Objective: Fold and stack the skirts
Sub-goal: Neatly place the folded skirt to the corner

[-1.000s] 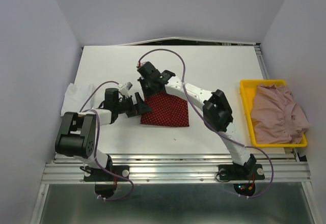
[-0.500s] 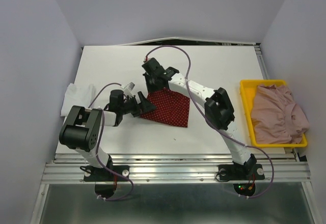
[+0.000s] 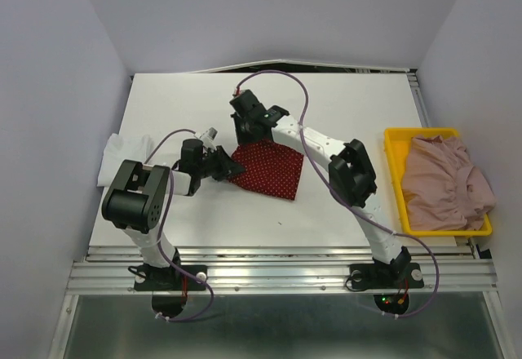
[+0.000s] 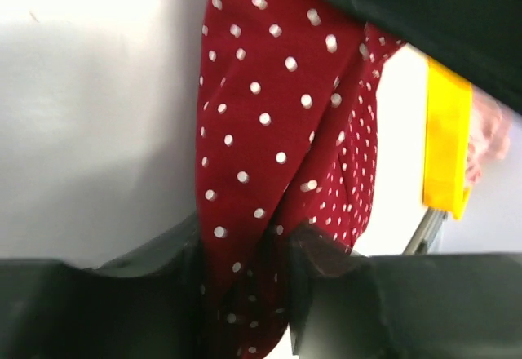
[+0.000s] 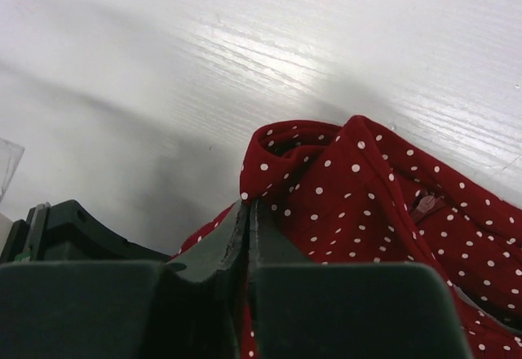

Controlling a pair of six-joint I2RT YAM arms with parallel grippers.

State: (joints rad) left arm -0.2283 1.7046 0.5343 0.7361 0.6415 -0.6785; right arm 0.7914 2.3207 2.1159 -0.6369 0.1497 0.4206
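Red dotted skirt (image 3: 273, 173) on white surface (image 3: 351, 106), left pincer (image 3: 227, 166) clamped on its left edge, right pincer (image 3: 243, 144) shut tight on its far corner

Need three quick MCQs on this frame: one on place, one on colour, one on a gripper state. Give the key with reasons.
1. Where does the dusty pink ruffled cloth skirt lie?
A) in the yellow plastic tray
B) in a gripper's jaws
C) on top of the other skirt

2. The dots on the dark red cloth skirt are:
A) black
B) white
C) yellow

3. The right gripper is:
A) open
B) shut on nothing
C) shut on the red skirt

Key:
1A, the top view shows it inside the tray.
2B, both wrist views show white dots.
3C, its fingers pinch red cloth.
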